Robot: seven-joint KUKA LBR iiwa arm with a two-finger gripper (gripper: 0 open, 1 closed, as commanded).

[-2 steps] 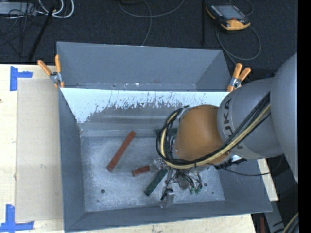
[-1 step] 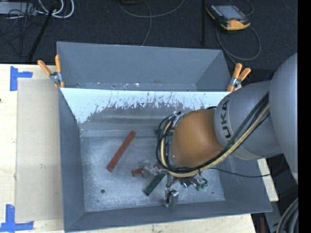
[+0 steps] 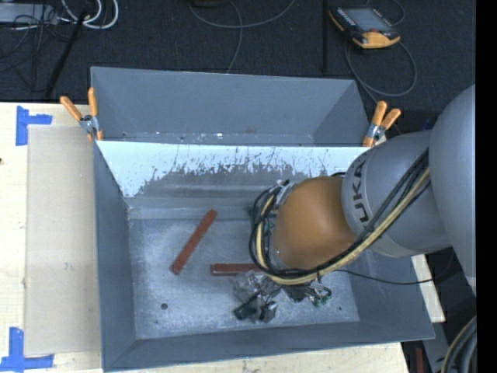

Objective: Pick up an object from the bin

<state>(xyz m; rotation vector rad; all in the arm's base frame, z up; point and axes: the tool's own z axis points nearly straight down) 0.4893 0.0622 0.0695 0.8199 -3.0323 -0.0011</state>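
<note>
Dark flooring crossed by loose cables lies behind the grey metal bin (image 3: 233, 115), whose back wall is speckled with dark marks along its lower edge. From the right the grey arm (image 3: 404, 200) reaches down into the bin, its wrist wrapped in a rounded orange cover (image 3: 311, 224) with black and yellow cable loops (image 3: 260, 235) along the cover's left side.

Below the cover the claw (image 3: 260, 295) sits low over the front right part of the bin floor. Whether it is open or closed cannot be told, since the cover and the clutter around it hide its shape. Right at its tip lies a small dark thing (image 3: 250, 311), too indistinct to name by kind; that it is gripped cannot be seen.

Just left of the claw a short reddish-brown stick (image 3: 231, 269) lies level, its right end running under the cable loops. A longer reddish-brown stick (image 3: 194, 242) lies farther left, slanting from lower left to upper right, apart from the short one.
</note>
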